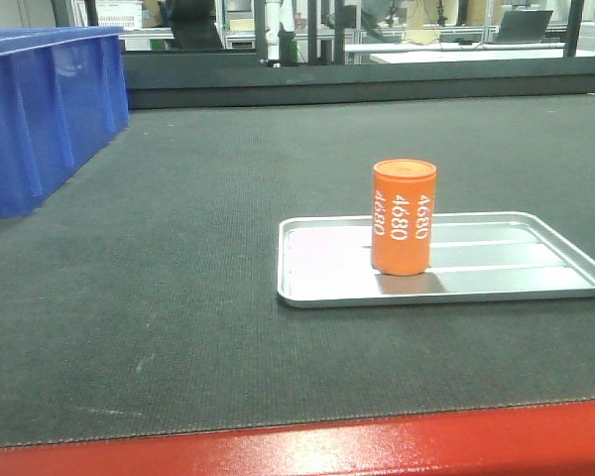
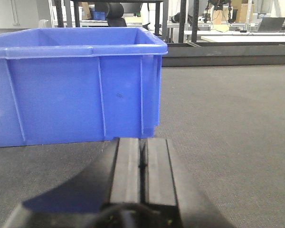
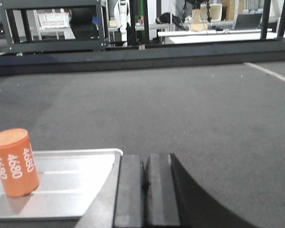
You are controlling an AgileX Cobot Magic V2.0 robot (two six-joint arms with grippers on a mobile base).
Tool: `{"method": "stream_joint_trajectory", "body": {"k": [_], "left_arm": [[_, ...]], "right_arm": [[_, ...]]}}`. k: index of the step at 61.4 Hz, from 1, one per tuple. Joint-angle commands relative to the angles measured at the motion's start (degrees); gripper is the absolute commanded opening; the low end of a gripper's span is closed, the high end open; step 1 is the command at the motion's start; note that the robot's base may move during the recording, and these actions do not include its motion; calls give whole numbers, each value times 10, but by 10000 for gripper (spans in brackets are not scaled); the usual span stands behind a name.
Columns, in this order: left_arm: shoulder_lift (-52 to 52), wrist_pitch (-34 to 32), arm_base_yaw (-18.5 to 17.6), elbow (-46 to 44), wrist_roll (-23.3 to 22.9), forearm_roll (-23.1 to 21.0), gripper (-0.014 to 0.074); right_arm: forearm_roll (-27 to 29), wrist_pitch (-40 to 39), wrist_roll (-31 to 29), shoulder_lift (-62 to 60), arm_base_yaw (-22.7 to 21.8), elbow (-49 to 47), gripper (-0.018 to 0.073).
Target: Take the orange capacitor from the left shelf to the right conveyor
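Dark textured belt (image 1: 178,248) fills the front view, with a red frame edge (image 1: 377,446) along the 6 o'clock side. Behind it, at 12 o'clock, stand racks and desks of a workshop.

A small flat silver tray (image 1: 496,273) lies on the belt at 4 o'clock. The capacitor (image 1: 404,217) stands upright on the tray, near its middle, with white "4680" print on its side. A blue bin (image 1: 40,109) sits on the belt at 10 o'clock, well apart from the tray.

Left fingers (image 2: 141,166) are pressed together and hold nothing; they sit low over the belt, just in front of the bin wall (image 2: 76,95).

Right fingers (image 3: 145,190) are likewise closed and empty, just beside the tray's (image 3: 71,190) right rim. In the right wrist view the capacitor (image 3: 14,162) stands at 8 o'clock, apart from the fingers.
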Motion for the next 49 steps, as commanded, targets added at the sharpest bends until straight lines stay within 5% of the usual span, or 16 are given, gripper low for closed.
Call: {"method": "stream_joint_trajectory", "body": {"k": [1, 49], "left_arm": [[6, -49, -3, -4, 0, -3, -105], [6, -49, -3, -4, 0, 0, -105]], "right_arm": [[-3, -59, -5, -12, 0, 2, 46], [-3, -58, -5, -12, 0, 2, 46]]}}
